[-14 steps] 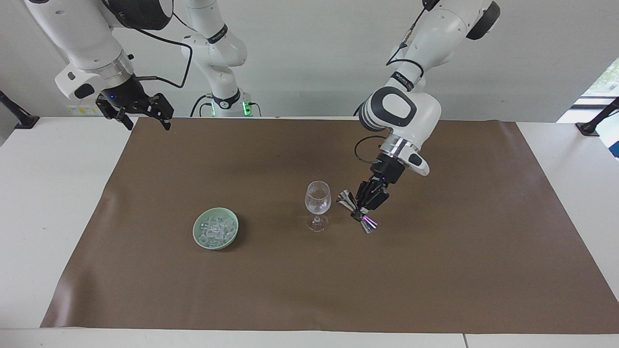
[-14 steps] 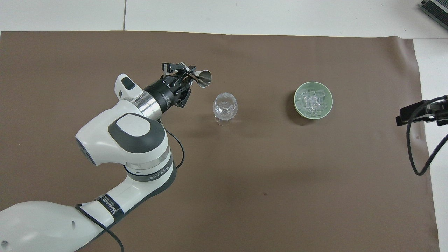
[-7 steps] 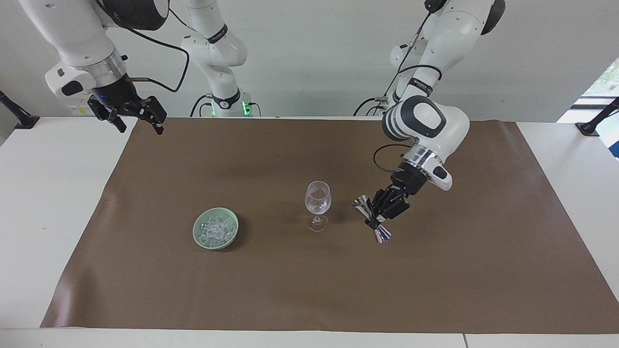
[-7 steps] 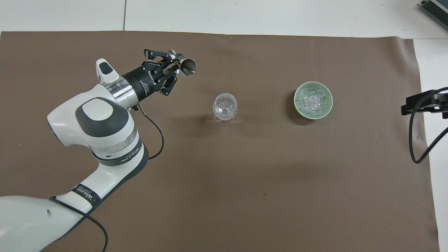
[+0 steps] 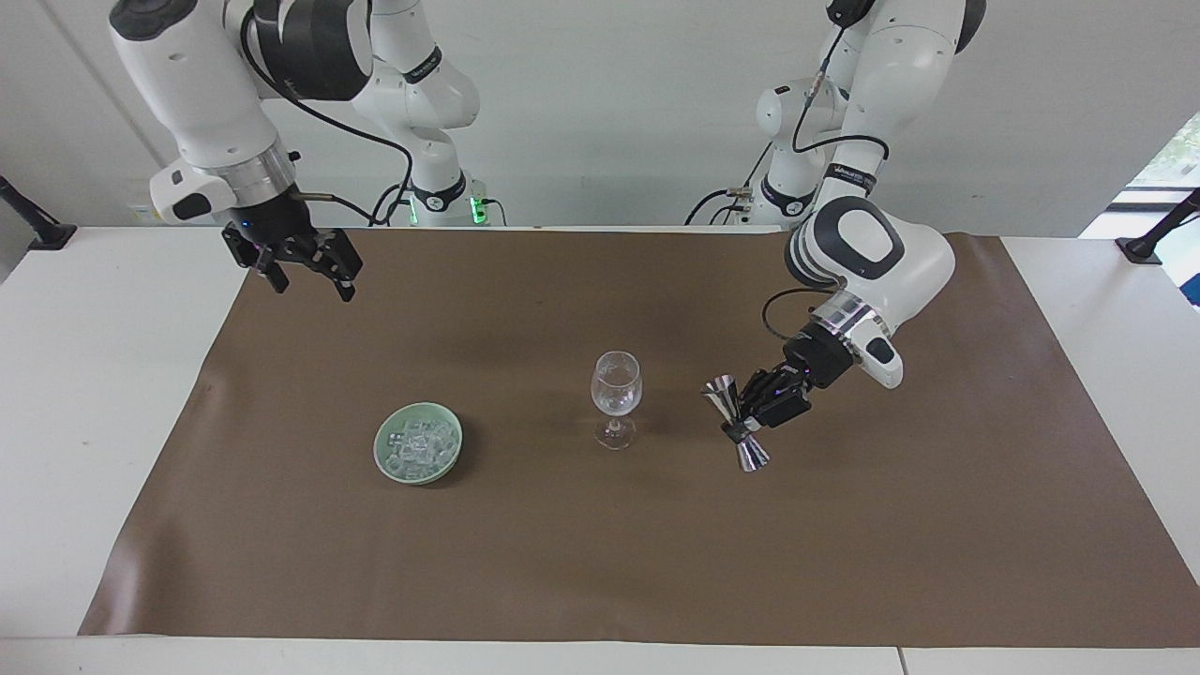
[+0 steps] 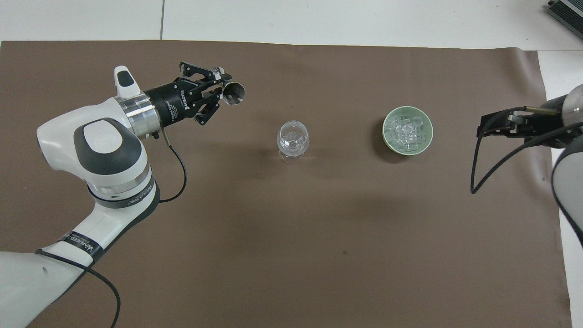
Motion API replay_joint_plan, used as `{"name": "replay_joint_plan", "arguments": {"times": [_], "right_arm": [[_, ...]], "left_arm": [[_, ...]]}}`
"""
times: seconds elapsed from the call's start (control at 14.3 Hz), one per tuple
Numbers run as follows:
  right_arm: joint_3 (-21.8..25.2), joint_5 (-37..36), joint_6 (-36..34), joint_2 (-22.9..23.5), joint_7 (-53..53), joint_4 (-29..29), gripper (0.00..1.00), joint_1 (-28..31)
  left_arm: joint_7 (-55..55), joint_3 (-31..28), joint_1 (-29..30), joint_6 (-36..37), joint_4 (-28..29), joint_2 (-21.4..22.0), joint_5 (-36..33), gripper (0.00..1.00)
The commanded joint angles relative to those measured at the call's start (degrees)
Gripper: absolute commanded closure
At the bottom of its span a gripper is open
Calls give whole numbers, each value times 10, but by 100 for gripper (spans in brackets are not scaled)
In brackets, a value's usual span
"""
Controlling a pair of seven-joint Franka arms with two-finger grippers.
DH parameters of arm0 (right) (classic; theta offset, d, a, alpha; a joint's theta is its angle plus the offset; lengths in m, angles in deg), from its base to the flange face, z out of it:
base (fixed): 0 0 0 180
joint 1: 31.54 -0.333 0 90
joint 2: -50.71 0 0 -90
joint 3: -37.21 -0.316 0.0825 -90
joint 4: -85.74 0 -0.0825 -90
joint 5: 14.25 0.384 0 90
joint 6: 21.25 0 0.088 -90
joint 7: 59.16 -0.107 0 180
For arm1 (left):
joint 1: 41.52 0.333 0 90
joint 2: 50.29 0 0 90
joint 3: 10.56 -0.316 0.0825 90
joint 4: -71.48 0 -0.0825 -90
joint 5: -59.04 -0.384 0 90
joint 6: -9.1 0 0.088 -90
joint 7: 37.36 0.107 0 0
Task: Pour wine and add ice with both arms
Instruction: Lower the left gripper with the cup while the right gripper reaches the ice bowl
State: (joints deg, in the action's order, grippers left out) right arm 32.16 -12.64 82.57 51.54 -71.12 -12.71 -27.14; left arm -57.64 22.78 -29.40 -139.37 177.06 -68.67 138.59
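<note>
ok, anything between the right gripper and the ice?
Nothing visible. The right gripper, fingers open, hangs over the brown mat at its right edge; only bare mat lies between it and the ice in the green bowl. The wine glass stands beside the bowl, off that path.

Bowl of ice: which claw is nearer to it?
Right. The right claw, open and empty, hangs over the mat's edge near the bowl of ice; the left claw, shut on a jigger, is past the wine glass.

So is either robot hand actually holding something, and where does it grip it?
The left gripper holds a metal jigger by its narrow waist. The right gripper is open and empty.
</note>
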Motion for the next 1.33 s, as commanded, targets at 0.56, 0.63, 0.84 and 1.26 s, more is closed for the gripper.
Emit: {"name": "replay_joint_plan", "arguments": {"times": [0.56, 0.63, 0.84, 1.26], "right_arm": [[2, -31, 248, 103, -8, -95, 0, -41], [2, -40, 250, 111, -9, -92, 0, -41], [2, -45, 277, 131, -8, -90, 0, -42], [1, -46, 306, 161, -3, -82, 0, -42]], "left_arm": [[-231, -106, 2, 211, 19, 39, -97, 100], [-258, -122, 2, 236, 18, 40, -117, 100], [-306, -163, 2, 306, 21, 49, -133, 100], [-342, -256, 0, 390, 62, 60, -133, 100]]}}
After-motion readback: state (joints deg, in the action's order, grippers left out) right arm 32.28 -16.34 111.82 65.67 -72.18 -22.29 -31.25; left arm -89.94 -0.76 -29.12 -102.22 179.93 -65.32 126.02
